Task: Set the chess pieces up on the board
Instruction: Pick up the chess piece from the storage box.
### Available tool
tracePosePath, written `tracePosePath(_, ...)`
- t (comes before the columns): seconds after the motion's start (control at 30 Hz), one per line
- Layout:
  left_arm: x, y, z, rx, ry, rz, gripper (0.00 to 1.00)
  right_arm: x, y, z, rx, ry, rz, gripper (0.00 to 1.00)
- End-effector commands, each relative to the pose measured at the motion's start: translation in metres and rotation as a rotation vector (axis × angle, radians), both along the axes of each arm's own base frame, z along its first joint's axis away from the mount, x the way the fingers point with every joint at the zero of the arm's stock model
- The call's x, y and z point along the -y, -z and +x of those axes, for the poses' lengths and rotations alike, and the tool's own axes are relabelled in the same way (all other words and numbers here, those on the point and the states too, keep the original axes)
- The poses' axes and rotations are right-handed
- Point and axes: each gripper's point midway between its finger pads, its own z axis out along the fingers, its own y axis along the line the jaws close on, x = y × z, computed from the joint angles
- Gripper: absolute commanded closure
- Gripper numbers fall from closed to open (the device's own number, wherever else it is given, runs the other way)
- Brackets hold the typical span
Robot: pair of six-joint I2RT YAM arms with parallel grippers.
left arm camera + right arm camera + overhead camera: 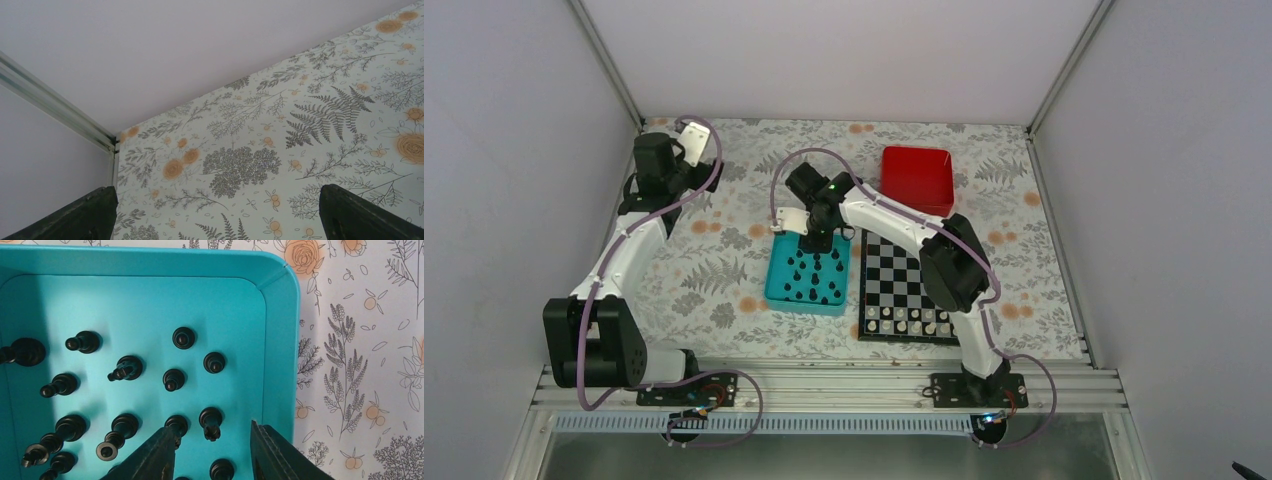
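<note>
Picking step: right gripper (214, 460) jaws apart over black chess pieces (174, 379) in teal tray (280, 340) | left gripper (220, 220) wide apart | next you centre one, clamp.

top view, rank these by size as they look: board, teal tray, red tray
1. board, largest
2. teal tray
3. red tray, which looks smallest. It lies farther from the camera, so it may really match the teal tray.
</note>
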Motion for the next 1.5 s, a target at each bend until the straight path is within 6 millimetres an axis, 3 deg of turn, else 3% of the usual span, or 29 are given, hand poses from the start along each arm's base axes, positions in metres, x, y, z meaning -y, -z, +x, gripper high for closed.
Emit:
tracePosePath(0.0,-0.004,0.000,0.000,0.015,-0.009,0.005,0.00,0.003,0.009,0.004,0.011,0.024,-0.027,0.60)
tracePosePath(0.23,-0.005,0.000,-0.002,0.014,-0.005,-0.006,0.00,0.008,0.023,0.000,-0.018,0.020,-0.066,0.66)
tracePosePath(1.1,-0.011,0.007,-0.006,0.002,-0.002,-0.030,0.00,0.016,0.059,0.006,-0.017,0.047,-0.130,0.65)
tracePosePath(1.3,-0.012,0.008,-0.006,-0.002,0.002,-0.034,0.00,0.013,0.057,0.006,-0.018,0.049,-0.120,0.77)
tracePosePath(1.47,-0.013,0.008,-0.006,-0.002,0.000,-0.035,0.00,0.009,0.045,0.006,-0.016,0.046,-0.087,0.87)
